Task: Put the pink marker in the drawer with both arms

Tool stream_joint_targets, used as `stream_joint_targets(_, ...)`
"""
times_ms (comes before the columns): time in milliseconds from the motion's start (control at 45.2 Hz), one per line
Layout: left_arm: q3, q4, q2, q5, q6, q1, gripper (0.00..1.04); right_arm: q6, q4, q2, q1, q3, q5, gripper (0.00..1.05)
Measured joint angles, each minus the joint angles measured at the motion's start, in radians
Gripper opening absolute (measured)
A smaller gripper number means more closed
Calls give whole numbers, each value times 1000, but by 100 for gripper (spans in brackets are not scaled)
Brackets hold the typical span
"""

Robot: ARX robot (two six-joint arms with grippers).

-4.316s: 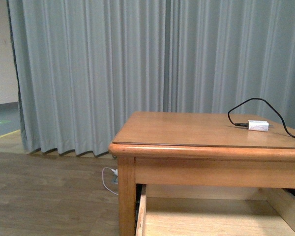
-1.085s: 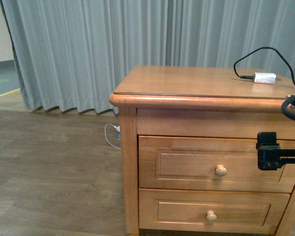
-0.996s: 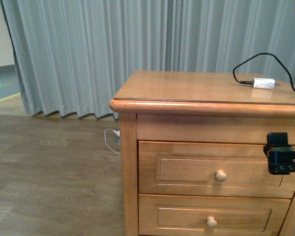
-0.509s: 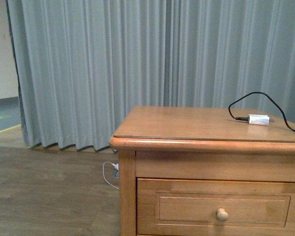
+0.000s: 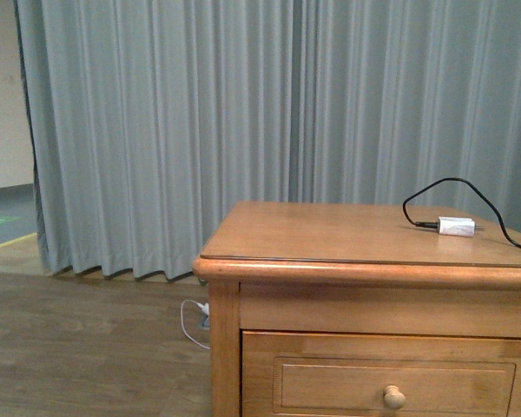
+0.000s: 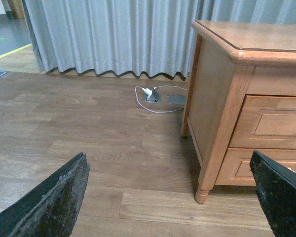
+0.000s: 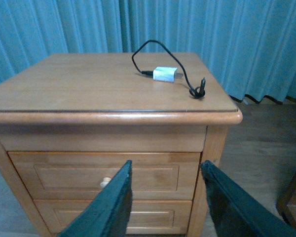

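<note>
The pink marker is out of view in every frame. The drawer (image 5: 330,378) is shut, its round knob (image 5: 394,397) showing at the bottom of the front view; neither arm appears there. In the right wrist view the drawer (image 7: 59,173) with its knob (image 7: 105,182) lies just beyond my right gripper (image 7: 167,202), which is open and empty. My left gripper (image 6: 167,197) is open wide over the wooden floor, left of the cabinet, with the drawer (image 6: 276,123) at that frame's edge.
A white adapter (image 5: 457,226) with a black cable lies on the cabinet top (image 5: 330,230). The matching lower drawer (image 7: 148,217) is shut. A grey curtain (image 5: 156,130) hangs behind. A white cable (image 6: 153,94) lies on the floor by the cabinet's side.
The drawer stood open 4.3 s ago and is shut now. Over the last second the front view has risen, and the black gripper at its right edge has dropped out of it.
</note>
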Motion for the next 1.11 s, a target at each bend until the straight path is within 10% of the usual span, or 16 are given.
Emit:
stream_joint_targets(199,0,0,0,0,0,0,99,-3,24,-99,0,-128,0,1)
stream_joint_targets(1107,0,0,0,0,0,0,99,-5,-106,-451,0,-336,0,1)
